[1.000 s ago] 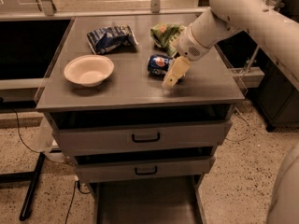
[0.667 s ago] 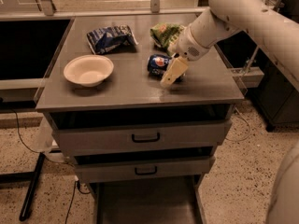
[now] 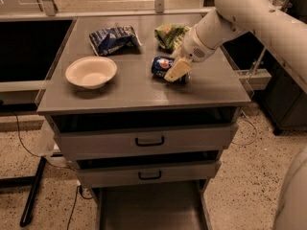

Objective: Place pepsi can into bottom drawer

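The pepsi can (image 3: 160,64) lies on its side on the grey cabinet top (image 3: 134,87), right of centre, its logo facing the front. My gripper (image 3: 174,73) reaches down from the upper right and sits right at the can's right end, overlapping it. The bottom drawer (image 3: 148,210) stands pulled out at the foot of the cabinet, a flat grey tray with thin side walls and nothing in it.
A white bowl (image 3: 91,72) sits at the left of the top. A blue-and-white snack bag (image 3: 112,38) and a green snack bag (image 3: 171,34) lie at the back. Two closed drawer fronts with black handles (image 3: 149,141) face me. A black stand leg (image 3: 32,195) is on the floor at left.
My gripper has barely moved but is closing at the can's right end. The can and the other things have not moved.
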You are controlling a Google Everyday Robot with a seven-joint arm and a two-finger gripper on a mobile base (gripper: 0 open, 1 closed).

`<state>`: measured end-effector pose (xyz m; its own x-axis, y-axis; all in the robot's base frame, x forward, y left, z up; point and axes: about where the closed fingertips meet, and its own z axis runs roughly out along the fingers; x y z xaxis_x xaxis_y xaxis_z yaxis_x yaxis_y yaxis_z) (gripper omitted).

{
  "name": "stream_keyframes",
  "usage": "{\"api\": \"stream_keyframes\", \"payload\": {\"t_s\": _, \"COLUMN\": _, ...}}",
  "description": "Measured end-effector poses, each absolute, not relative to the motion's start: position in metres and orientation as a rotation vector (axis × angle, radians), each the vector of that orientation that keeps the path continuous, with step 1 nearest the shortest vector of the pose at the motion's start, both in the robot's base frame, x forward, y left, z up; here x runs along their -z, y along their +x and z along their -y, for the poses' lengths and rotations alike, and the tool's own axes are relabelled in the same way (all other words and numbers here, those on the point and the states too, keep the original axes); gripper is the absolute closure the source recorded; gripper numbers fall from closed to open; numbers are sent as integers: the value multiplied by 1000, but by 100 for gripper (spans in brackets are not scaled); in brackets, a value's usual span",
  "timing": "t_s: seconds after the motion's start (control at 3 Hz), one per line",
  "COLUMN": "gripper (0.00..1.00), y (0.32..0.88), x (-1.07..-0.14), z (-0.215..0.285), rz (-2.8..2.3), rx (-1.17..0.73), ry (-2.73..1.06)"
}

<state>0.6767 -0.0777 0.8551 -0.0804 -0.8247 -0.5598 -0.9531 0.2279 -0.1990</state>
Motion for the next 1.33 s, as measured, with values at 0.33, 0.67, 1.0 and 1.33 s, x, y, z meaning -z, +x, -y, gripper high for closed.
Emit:
{"api": "stream_keyframes", "payload": {"t_s": 0.33, "gripper": 87, "y": 677, "x": -855, "z": 78, "rz": -1936, "rx": -292, "ry": -1629}}
{"api": "stream_keyframes", "payload": {"t_s": 0.67, "gripper": 100, "y": 676, "x": -855, "z": 78, "rz": -1936, "rx": -294, "ry": -1628}}
{"api": "stream_keyframes", "payload": {"t_s": 1.0, "gripper": 100, "y": 658, "x": -859, "z": 89, "rz": -1929, "rx": -300, "ry": -1613}}
{"api": "stream_keyframes", "payload": {"t_s": 1.33, "gripper": 100, "y": 622, "x": -877, "z": 102, "rz": -1874, "rx": -315, "ry": -1586}}
